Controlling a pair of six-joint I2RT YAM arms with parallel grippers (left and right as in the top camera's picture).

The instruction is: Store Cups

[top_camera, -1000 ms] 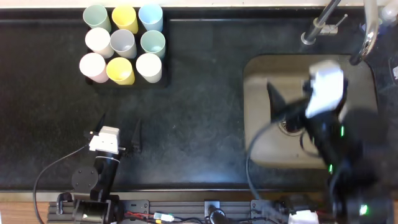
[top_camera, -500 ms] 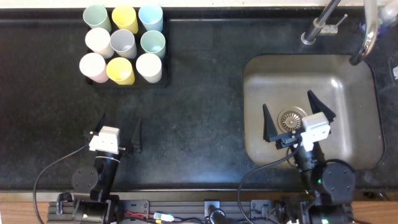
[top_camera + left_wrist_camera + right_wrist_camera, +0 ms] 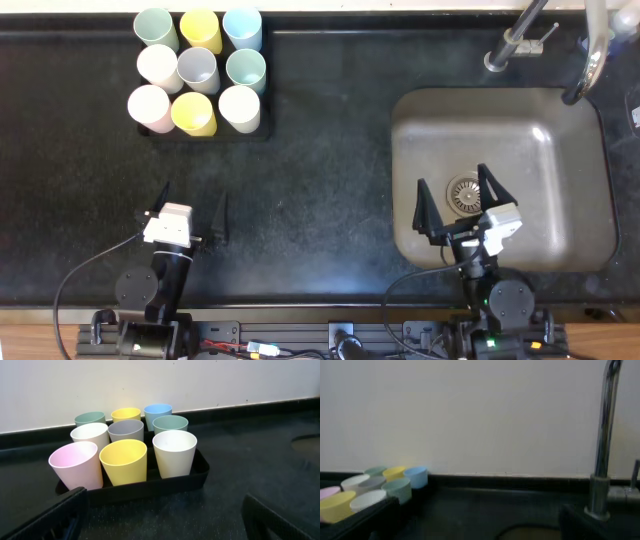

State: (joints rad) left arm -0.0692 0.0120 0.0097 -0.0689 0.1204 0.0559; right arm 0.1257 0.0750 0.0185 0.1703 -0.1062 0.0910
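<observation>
While both arms keep low by their bases at 6 o'clock, the left pincer (image 3: pixel 192 197) sits at about 8 to 9 o'clock over the dark counter (image 3: pixel 320 180), its fingers spread wide with nothing between them. The right pincer (image 3: pixel 452 178) hangs at about 4 o'clock over the sink (image 3: pixel 560 170), equally wide and holding nothing, near the drain (image 3: pixel 467 190). Farther off, at 11 o'clock and well apart from both pincers, a black tray (image 3: pixel 150 487) stands on the counter against the back wall. It holds nine cups (image 3: pixel 125 435) in three rows of three, every place taken. The nearest row has a pink cup (image 3: pixel 76 466), a yellow cup (image 3: pixel 123 462) and a white cup (image 3: pixel 174 454); behind them come white, grey and green, then green, yellow and blue. All stand upright, mouths up, rims touching or nearly so, with only bare inner walls showing. They look like thin, stiff plastic tumblers: probably very light, smooth enough to slip, tapered so a squeeze low down would push them upward, and unlikely to break. Packed this tightly, a cup is likely best taken at the rim, one finger inside and one outside, starting from an outer row. At 1 o'clock the faucet (image 3: pixel 520 35) rises beyond the sink.
</observation>
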